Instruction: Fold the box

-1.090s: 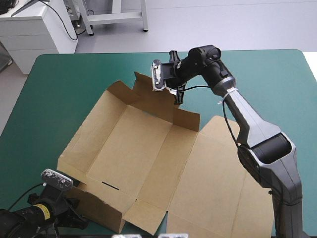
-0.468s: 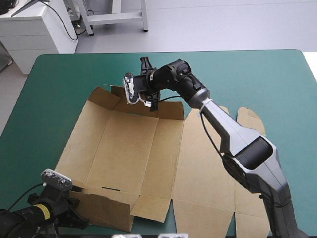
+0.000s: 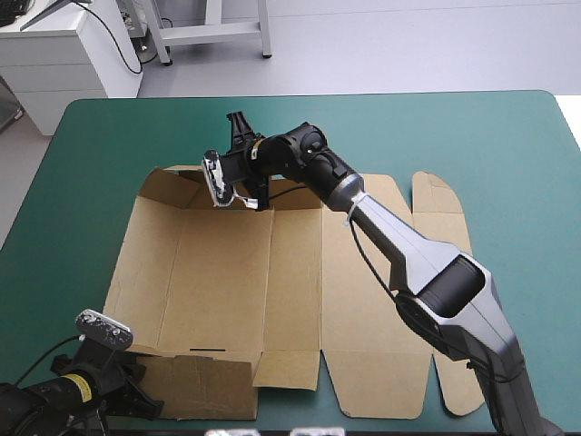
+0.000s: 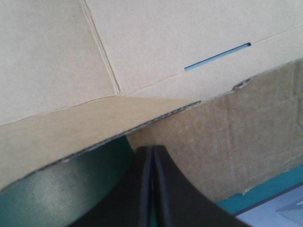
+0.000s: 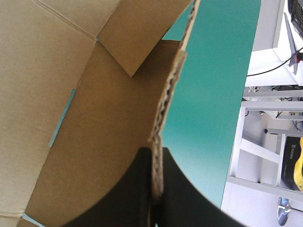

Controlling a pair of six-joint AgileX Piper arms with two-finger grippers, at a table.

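Box (image 3: 227,282) lies opened out on teal-green surface (image 3: 472,136), centre toward 9 o'clock. Most panels are flat, with lid panels spread toward 3 o'clock. Far wall (image 3: 182,189) at box's 12 o'clock stands raised. R tool (image 5: 156,158) is clamped on that wall's top edge; I see board pinched btwn its black fingers. L tool (image 4: 152,150) sits at box's 7 o'clock corner. Its fingers are closed into one arch, tip just under a lifted flap (image 4: 94,127). Slot (image 4: 218,56) shows ahead of it.
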